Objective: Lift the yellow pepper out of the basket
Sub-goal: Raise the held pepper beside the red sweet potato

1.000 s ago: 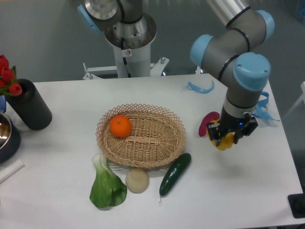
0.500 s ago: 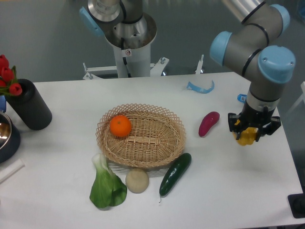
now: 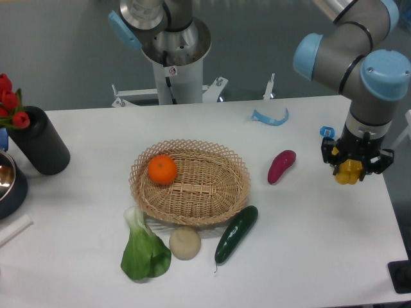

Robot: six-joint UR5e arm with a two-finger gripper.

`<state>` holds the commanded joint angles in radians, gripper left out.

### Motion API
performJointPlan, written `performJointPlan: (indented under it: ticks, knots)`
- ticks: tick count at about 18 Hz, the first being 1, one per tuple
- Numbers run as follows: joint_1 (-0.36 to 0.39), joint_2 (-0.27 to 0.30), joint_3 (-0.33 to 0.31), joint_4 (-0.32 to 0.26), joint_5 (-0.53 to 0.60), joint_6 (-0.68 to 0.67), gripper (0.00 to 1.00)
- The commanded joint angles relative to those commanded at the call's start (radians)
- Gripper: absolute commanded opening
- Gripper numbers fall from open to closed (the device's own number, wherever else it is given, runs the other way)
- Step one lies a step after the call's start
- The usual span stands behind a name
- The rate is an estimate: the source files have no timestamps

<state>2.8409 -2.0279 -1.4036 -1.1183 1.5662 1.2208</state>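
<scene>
Hanging at the right edge of the frame, the gripper [image 3: 350, 172] is closed around the yellow pepper [image 3: 347, 173], held above the table [image 3: 308, 256], well apart from the basket [image 3: 190, 183] at centre. The pick is judged done; only a steady hold or set-down is called for next.

The tool [image 3: 355, 168] covers the upper part of the yellow pepper [image 3: 349, 173]. At nine o'clock, the metal bowl [image 3: 8, 181] and red tulips [image 3: 9, 101] are cut by the edge. The arm's upper links leave the top edge.
</scene>
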Motion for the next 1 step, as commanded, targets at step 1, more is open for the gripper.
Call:
performJointPlan:
  ticks: [1]
  knots:
    - [0.008, 0.0, -0.002, -0.002, 0.0, 0.018, 0.3]
